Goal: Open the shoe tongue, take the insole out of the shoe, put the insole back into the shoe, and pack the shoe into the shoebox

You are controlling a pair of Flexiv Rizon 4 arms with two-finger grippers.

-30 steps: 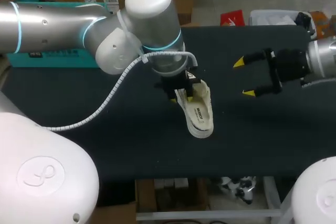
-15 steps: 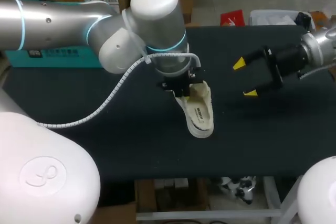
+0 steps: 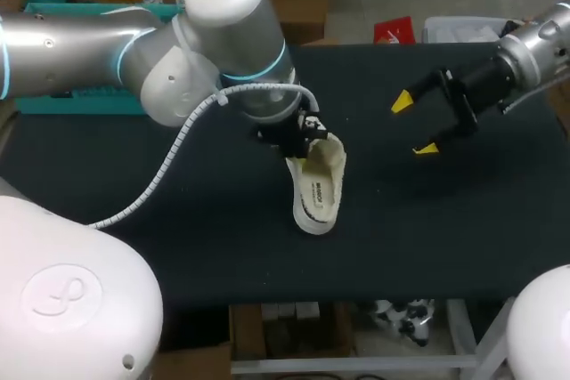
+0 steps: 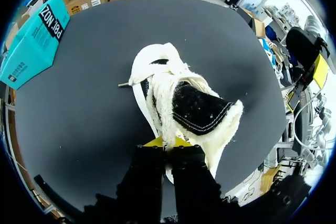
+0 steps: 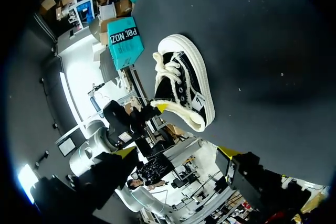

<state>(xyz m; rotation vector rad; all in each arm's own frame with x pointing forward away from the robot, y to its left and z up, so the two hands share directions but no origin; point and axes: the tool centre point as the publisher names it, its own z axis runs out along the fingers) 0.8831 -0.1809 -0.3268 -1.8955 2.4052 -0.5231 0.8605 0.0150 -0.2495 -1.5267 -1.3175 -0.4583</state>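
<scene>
The black shoe [image 3: 319,186] with white fleece lining and white laces lies tipped on its side in the middle of the table, pale insole showing in the head view. My left gripper [image 3: 298,137] is shut on the fleece-lined tongue at the front of the opening; in the left wrist view the gripper [image 4: 167,143] pinches the lining edge of the shoe [image 4: 184,103]. My right gripper [image 3: 416,124] hangs open to the right of the shoe, apart from it. From the right wrist view the shoe [image 5: 184,85] lies ahead of the right gripper [image 5: 177,155]. The teal shoebox [image 4: 31,40] sits at the table's far left.
The dark table [image 3: 178,246] has free room in front of and to the right of the shoe. My left arm's big elbow [image 3: 223,6] and its white cable [image 3: 169,171] span the left half. The shoebox [image 5: 125,40] stands beyond the shoe's toe.
My left gripper has shut on the shoe's tongue and dragged the shoe a little to the left. The right gripper, still open, has risen a little and turned.
</scene>
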